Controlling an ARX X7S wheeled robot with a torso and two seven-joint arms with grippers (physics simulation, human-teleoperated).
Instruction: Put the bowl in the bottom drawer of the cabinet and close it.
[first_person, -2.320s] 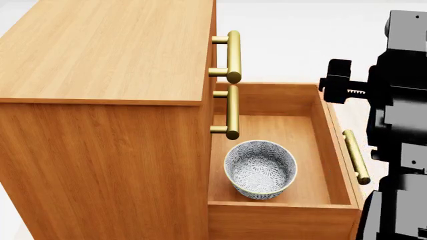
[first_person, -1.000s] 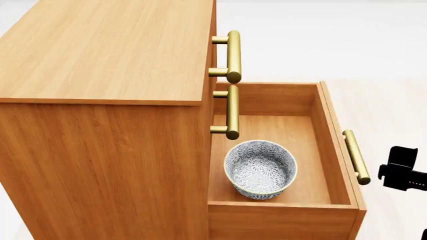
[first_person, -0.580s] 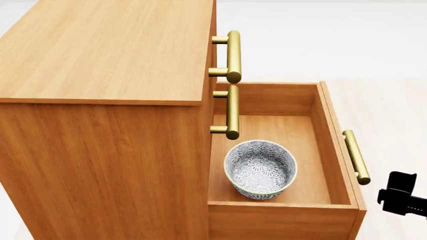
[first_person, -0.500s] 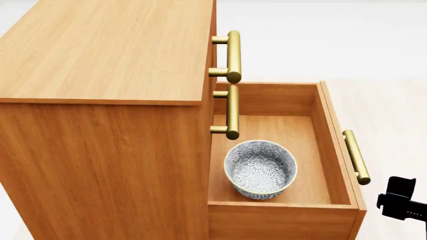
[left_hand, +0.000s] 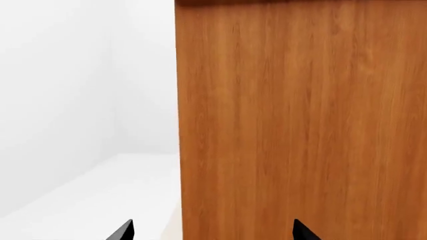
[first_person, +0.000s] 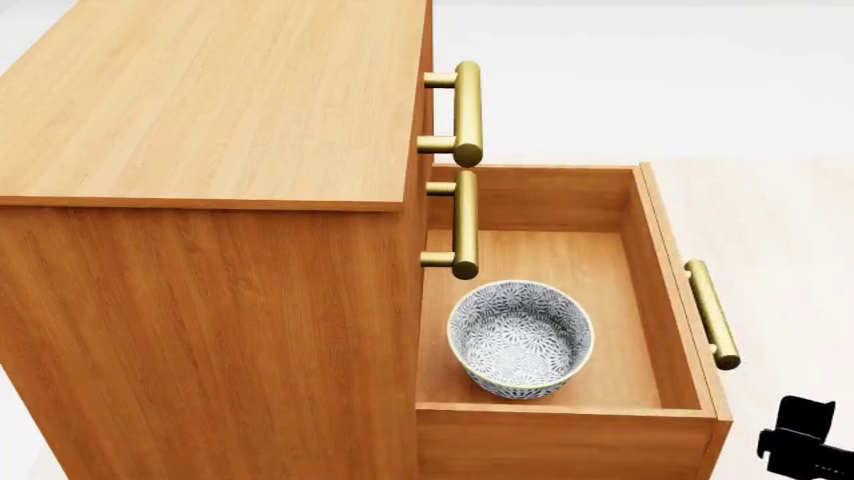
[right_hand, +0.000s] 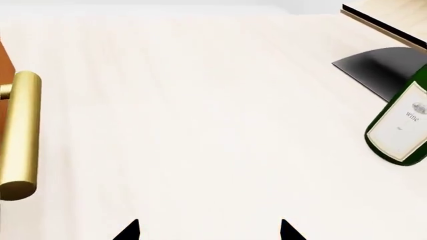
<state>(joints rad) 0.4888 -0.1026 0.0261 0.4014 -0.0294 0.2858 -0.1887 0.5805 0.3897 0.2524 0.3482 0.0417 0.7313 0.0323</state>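
Observation:
The speckled bowl stands upright in the bottom drawer, which is pulled out of the cabinet. The drawer's brass handle is free. The black end of my right arm shows low, right of the drawer front and apart from it. In the right wrist view my right gripper is open over pale floor, with a brass handle off to one side. My left gripper is open and holds nothing, facing the cabinet's wooden side.
Two upper brass handles stick out above the open drawer. A green wine bottle lies on the floor beyond my right gripper, by a pale tilted board. Pale floor lies right of the drawer.
My right arm has pulled away from above the drawer and sunk to the head view's lower right corner. The bowl and the drawer have not moved.

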